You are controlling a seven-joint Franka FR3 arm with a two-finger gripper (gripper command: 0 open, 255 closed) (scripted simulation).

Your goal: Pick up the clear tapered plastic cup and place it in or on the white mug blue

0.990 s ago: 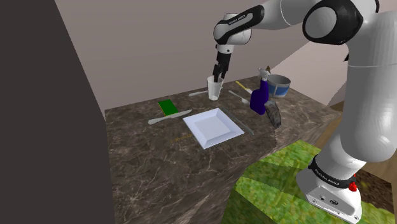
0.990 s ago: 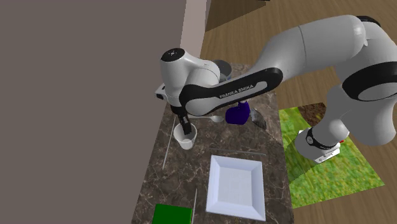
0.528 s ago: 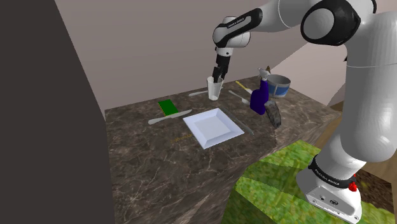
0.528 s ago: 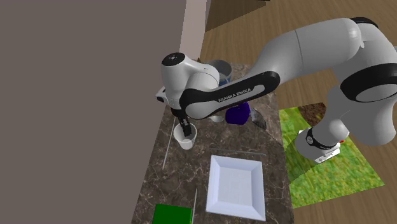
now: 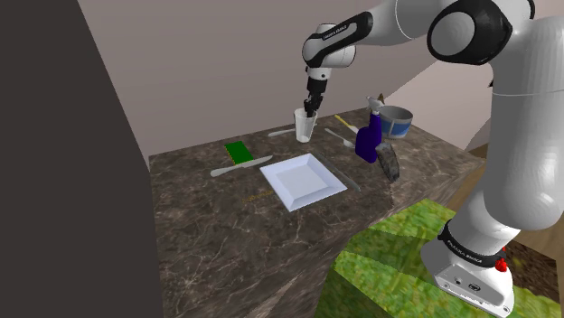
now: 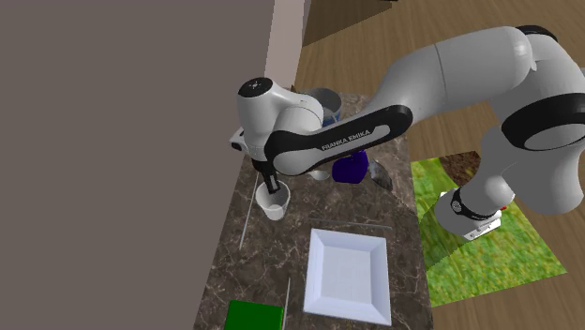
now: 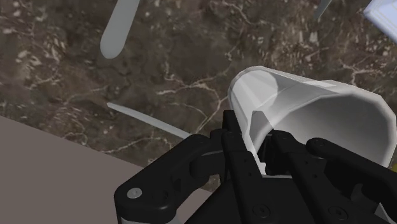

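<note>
Little has shifted over the last second: the arm's wrist has come down a touch, and the cup [image 5: 305, 128] stands where it did on the dark marbled counter [image 5: 226, 226]. In the shoulder view the cup is upright, at 12 o'clock from the white square plate [image 5: 304, 181].

The black gripper [image 5: 310, 110] reaches down onto the cup's rim from above. In the wrist view one finger sits inside the cup and the other outside, and they appear pinched together on its near wall.

The step in hand looks like the grasp itself, made but not yet tested, since the cup's base seems to rest on the counter. The mug [image 5: 396, 121], blue outside and grey inside, stands at 3 o'clock from the cup, just past a blue spray bottle [image 5: 368, 142].

The next move calls for a straight lift, high enough to clear the bottle's top, then a carry toward 3 o'clock and a slow lowering into the mug's mouth. A pinch on one thin wall may let the cup tilt or slip.
</note>
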